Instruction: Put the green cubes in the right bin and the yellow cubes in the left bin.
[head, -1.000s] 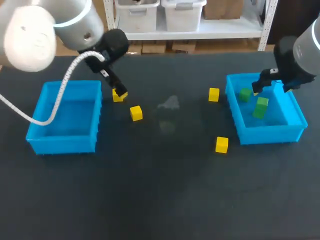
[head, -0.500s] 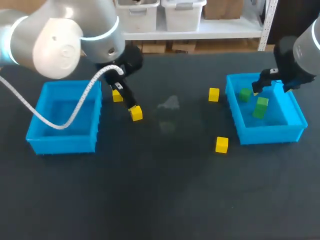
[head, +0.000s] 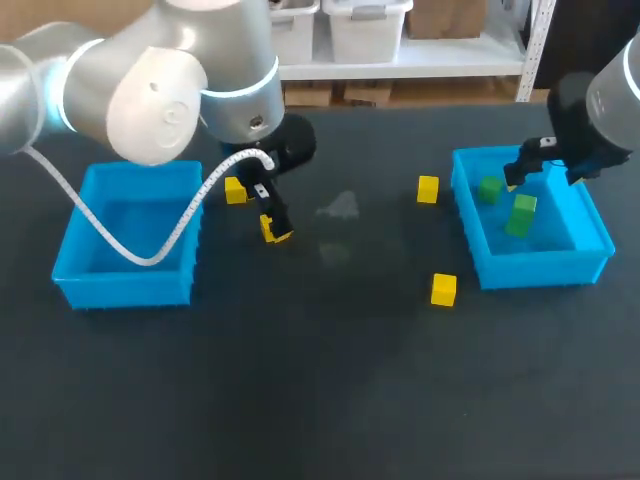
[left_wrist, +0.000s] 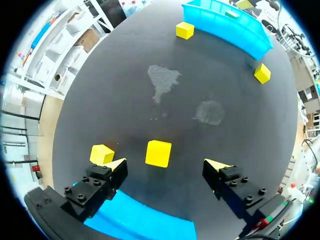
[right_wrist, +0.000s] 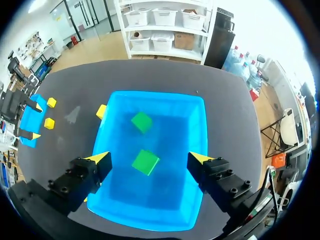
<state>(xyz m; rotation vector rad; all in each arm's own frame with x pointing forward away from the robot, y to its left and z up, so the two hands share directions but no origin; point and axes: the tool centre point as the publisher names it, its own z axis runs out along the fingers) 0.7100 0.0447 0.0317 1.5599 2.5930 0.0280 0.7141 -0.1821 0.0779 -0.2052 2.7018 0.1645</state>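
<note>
Fingers of the left gripper (left_wrist: 166, 165) stand wide apart. A yellow cube (left_wrist: 158, 153) lies on the table (left_wrist: 225, 95) between them, touched by neither, and a second yellow cube (left_wrist: 101, 154) sits just beside one finger. In the head view this gripper hangs left of centre in the upper half, near the left bin (head: 120, 285). The right gripper (right_wrist: 150, 158) is likewise spread wide and grips nothing. It hovers over the right bin (head: 540, 268) at the upper right, where three green cubes (head: 521, 215) (head: 489, 188) lie, one stacked on another. Two other yellow cubes (head: 428, 188) (head: 444, 289) sit on the table just left of that bin.
</note>
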